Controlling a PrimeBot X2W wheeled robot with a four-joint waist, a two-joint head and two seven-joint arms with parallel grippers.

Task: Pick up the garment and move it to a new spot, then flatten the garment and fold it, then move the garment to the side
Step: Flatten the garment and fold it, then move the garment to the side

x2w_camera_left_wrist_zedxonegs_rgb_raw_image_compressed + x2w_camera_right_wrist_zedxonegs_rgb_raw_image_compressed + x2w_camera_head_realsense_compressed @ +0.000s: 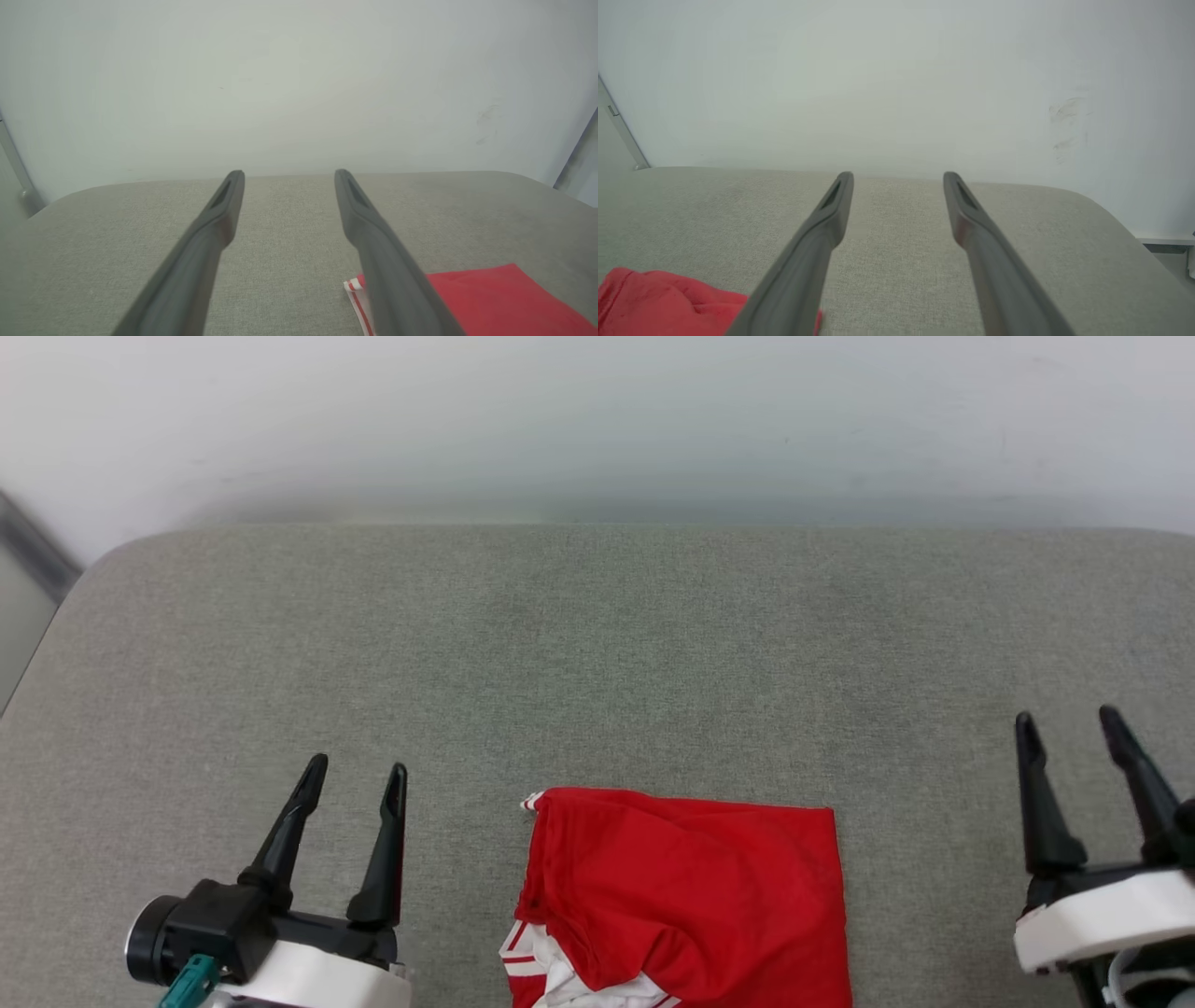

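The garment, a red shirt with white, red-striped trim at its near left edge, lies bunched on the grey padded surface at the bottom centre of the head view. My left gripper stands open to its left, apart from the cloth. Well to the right of the shirt, my right gripper is open too. In the left wrist view the open gripper is empty, and the garment lies at the lower right. In the right wrist view the open gripper is empty too, and the garment lies at the lower left.
A pale wall rises right behind the surface's far edge. The surface's rounded far left corner gives way to a grey strip beside it. Bare grey fabric stretches from the shirt to the far edge.
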